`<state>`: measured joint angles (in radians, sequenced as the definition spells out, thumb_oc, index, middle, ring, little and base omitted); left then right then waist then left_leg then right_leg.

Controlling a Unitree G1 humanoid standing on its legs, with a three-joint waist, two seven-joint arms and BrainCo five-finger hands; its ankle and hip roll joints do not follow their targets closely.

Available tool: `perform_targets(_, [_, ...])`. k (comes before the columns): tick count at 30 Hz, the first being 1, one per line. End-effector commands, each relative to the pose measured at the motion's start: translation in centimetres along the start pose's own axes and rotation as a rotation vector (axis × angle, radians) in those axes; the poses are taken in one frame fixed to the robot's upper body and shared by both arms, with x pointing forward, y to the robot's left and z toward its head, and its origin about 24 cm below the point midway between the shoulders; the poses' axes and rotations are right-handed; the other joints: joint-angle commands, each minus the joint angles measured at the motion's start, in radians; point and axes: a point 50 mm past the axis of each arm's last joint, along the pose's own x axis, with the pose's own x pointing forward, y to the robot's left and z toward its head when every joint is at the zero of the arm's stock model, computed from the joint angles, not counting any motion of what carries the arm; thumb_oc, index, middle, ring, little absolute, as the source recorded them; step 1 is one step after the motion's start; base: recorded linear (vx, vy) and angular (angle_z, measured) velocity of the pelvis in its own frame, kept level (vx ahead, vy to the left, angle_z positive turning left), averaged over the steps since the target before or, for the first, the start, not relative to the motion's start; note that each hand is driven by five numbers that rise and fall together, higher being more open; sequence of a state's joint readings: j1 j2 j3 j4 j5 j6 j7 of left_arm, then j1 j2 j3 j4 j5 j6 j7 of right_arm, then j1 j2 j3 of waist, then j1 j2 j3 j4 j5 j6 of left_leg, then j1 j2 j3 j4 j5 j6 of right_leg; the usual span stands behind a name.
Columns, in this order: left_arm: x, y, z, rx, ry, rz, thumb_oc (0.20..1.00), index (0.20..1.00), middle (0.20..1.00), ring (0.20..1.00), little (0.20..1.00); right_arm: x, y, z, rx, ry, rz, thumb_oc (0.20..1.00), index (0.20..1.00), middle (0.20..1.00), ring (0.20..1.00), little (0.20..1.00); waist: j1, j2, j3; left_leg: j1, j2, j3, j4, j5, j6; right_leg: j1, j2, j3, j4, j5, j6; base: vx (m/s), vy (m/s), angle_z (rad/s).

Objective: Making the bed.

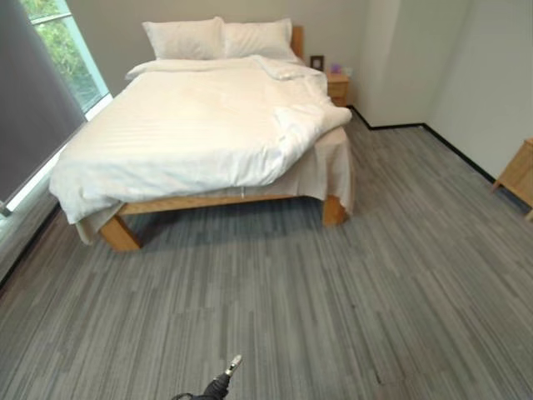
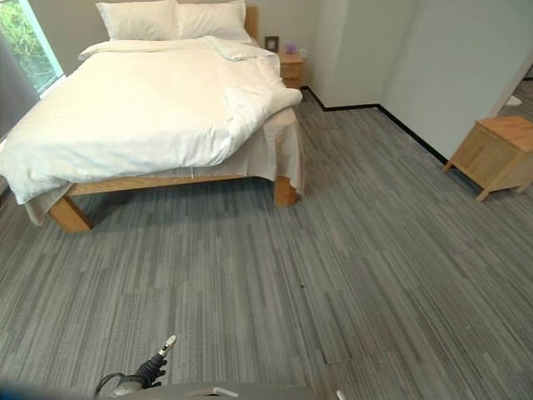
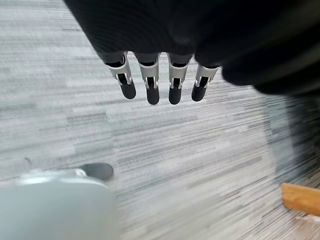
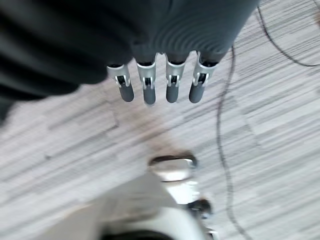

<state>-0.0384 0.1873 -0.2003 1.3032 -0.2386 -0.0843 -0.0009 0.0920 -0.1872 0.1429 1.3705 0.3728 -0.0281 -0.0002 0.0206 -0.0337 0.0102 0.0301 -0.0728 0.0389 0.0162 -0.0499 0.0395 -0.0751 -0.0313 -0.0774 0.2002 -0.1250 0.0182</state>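
A wooden-framed bed [image 1: 121,235] stands across the room, a stretch of grey floor away from me. A white duvet [image 1: 191,125] covers it and hangs over the foot end. The duvet's near right corner [image 1: 304,121] is bunched and folded back, baring the sheet [image 1: 333,167] that drapes down that side. Two white pillows [image 1: 185,38] [image 1: 258,37] lean at the headboard. My left hand [image 3: 150,80] hangs over the carpet with straight fingers and holds nothing. My right hand [image 4: 149,82] hangs the same way, empty.
A small wooden nightstand [image 1: 338,87] stands right of the headboard. A wooden cabinet [image 2: 495,154] stands by the right wall. A window [image 1: 62,46] and a grey curtain [image 1: 25,108] run along the bed's left side. Grey plank floor [image 1: 333,300] lies between me and the bed.
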Motion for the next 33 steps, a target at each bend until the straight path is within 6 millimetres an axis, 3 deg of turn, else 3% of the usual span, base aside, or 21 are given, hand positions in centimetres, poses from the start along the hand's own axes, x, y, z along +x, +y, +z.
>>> perform_targets(1, [0.3, -1.4, 1.5, -0.047, -0.023, -0.029, 1.0, 1.0, 1.0, 1.0, 1.0, 0.1, 0.0, 3.9, 0.01, -0.112, 0.008, 1.0, 1.0, 1.0, 1.0, 1.0, -0.013, -0.021, 0.036, 0.06, 0.054, -0.019, -0.103, 0.081, -0.069, 0.169, -0.016, -0.027, -0.287, 0.172, 0.072, 0.0, 0.0, 0.0])
perform_targets(5, [0.2, -0.7, 0.4, -0.04, 0.007, -0.003, 1.0, 1.0, 1.0, 1.0, 1.0, 0.2, 0.4, 4.0, 0.001, -0.112, 0.026, 1.0, 1.0, 1.0, 1.0, 1.0, 0.0, -0.023, 0.025, 0.065, 0.05, -0.03, -0.103, 0.075, -0.067, 0.177, -0.02, -0.037, -0.287, 0.168, 0.074, 0.02, 0.016, 0.09])
perform_targets(9, [0.3, 0.3, 2.2, -0.03, -0.049, 0.021, 1.0, 1.0, 1.0, 1.0, 1.0, 0.1, -0.5, 5.3, 0.015, -0.143, 0.002, 1.0, 1.0, 1.0, 1.0, 1.0, -0.002, -0.018, 0.02, 0.07, 0.049, -0.031, -0.103, 0.07, -0.068, 0.182, -0.023, -0.039, -0.287, 0.168, 0.075, 0.01, 0.029, 0.08])
perform_targets(10, [0.4, 1.5, 4.9, -0.011, -0.142, 0.046, 1.0, 1.0, 1.0, 1.0, 1.0, -0.2, -1.2, 7.6, 0.015, -0.217, -0.016, 1.0, 1.0, 1.0, 1.0, 1.0, -0.006, -0.015, 0.019, 0.072, 0.049, -0.029, -0.103, 0.069, -0.069, 0.183, -0.024, -0.036, -0.287, 0.169, 0.076, 0.0, 0.0, 0.0])
perform_targets(11, [0.4, 1.5, 4.9, -0.011, -0.142, 0.046, 1.0, 1.0, 1.0, 1.0, 1.0, -0.2, -1.2, 7.6, 0.015, -0.217, -0.016, 1.0, 1.0, 1.0, 1.0, 1.0, -0.006, -0.015, 0.019, 0.072, 0.049, -0.029, -0.103, 0.069, -0.069, 0.183, -0.024, -0.036, -0.287, 0.169, 0.076, 0.0, 0.0, 0.0])
perform_targets(12, [0.3, 2.3, 7.1, 0.004, -0.215, 0.061, 1.0, 1.0, 1.0, 1.0, 1.0, -0.6, -1.6, 10.2, -0.001, -0.308, -0.021, 1.0, 1.0, 1.0, 1.0, 1.0, -0.01, -0.012, 0.02, 0.071, 0.049, -0.025, -0.103, 0.069, -0.07, 0.182, -0.024, -0.036, -0.287, 0.171, 0.078, -0.02, 0.036, -0.02])
perform_targets(13, [-0.3, 3.1, 10.5, 0.028, -0.339, 0.067, 1.0, 1.0, 1.0, 1.0, 1.0, -1.8, -2.1, 14.1, -0.007, -0.46, -0.034, 1.0, 1.0, 1.0, 1.0, 1.0, -0.017, -0.006, 0.024, 0.071, 0.047, -0.019, -0.103, 0.07, -0.07, 0.179, -0.024, -0.029, -0.287, 0.175, 0.08, -0.03, 0.048, -0.05])
perform_targets(15, [-1.8, 3.8, 14.7, 0.061, -0.516, 0.077, 1.0, 1.0, 1.0, 1.0, 1.0, -4.7, -1.8, 18.9, -0.035, -0.704, -0.011, 1.0, 1.0, 1.0, 1.0, 1.0, -0.026, -0.002, 0.029, 0.068, 0.046, -0.012, -0.103, 0.07, -0.07, 0.172, -0.025, -0.023, -0.287, 0.18, 0.084, -0.03, 0.038, -0.07])
perform_targets(16, [-1.8, 3.8, 14.6, 0.062, -0.515, 0.077, 1.0, 1.0, 1.0, 1.0, 1.0, -4.7, -1.8, 18.8, -0.035, -0.702, -0.012, 1.0, 1.0, 1.0, 1.0, 1.0, -0.025, -0.002, 0.029, 0.07, 0.046, -0.012, -0.103, 0.07, -0.07, 0.174, -0.025, -0.023, -0.287, 0.18, 0.084, -0.03, 0.04, -0.1])
perform_targets(18, [-3.7, 3.7, 17.9, 0.089, -0.666, 0.066, 1.0, 1.0, 1.0, 1.0, 1.0, -6.6, -2.4, 20.7, -0.052, -0.825, -0.031, 1.0, 1.0, 1.0, 1.0, 1.0, -0.03, 0.003, 0.04, 0.065, 0.045, -0.008, -0.103, 0.071, -0.067, 0.167, -0.027, -0.021, -0.287, 0.187, 0.087, -0.03, 0.039, -0.09])
perform_targets(20, [-4.8, 2.4, 18.9, 0.066, -0.745, 0.019, 1.0, 1.0, 1.0, 1.0, 1.0, -7.9, -1.3, 21.3, -0.145, -0.895, -0.015, 1.0, 1.0, 1.0, 1.0, 1.0, -0.029, 0.004, 0.052, 0.062, 0.042, -0.005, -0.103, 0.069, -0.064, 0.162, -0.028, -0.018, -0.287, 0.187, 0.089, 0.0, 0.039, -0.14])
perform_targets(24, [-4.8, 2.0, 18.7, 0.058, -0.749, 0.001, 1.0, 1.0, 1.0, 1.0, 1.0, -8.0, -1.0, 21.0, -0.143, -0.899, -0.003, 1.0, 1.0, 1.0, 1.0, 1.0, -0.029, 0.003, 0.053, 0.061, 0.042, -0.004, -0.103, 0.068, -0.063, 0.162, -0.029, -0.017, -0.287, 0.187, 0.089, 0.01, 0.01, -0.07])
perform_targets(28, [-4.7, -0.1, 17.2, -0.043, -0.745, -0.089, 1.0, 1.0, 1.0, 1.0, 1.0, -8.5, 1.6, 19.7, -0.171, -0.952, 0.071, 1.0, 1.0, 1.0, 1.0, 1.0, -0.033, 0.001, 0.064, 0.062, 0.04, 0.006, -0.103, 0.063, -0.058, 0.158, -0.032, -0.01, -0.287, 0.188, 0.092, 0.03, 0.035, -0.06])
perform_targets(33, [-5.4, -0.7, 17.7, -0.015, -0.792, -0.092, 1.0, 1.0, 1.0, 1.0, 1.0, -9.4, 2.8, 19.9, -0.198, -1.013, 0.105, 1.0, 1.0, 1.0, 1.0, 1.0, -0.037, -0.002, 0.076, 0.052, 0.04, 0.022, -0.103, 0.06, -0.054, 0.142, -0.033, 0.005, -0.287, 0.193, 0.098, 0.01, 0.038, -0.12])
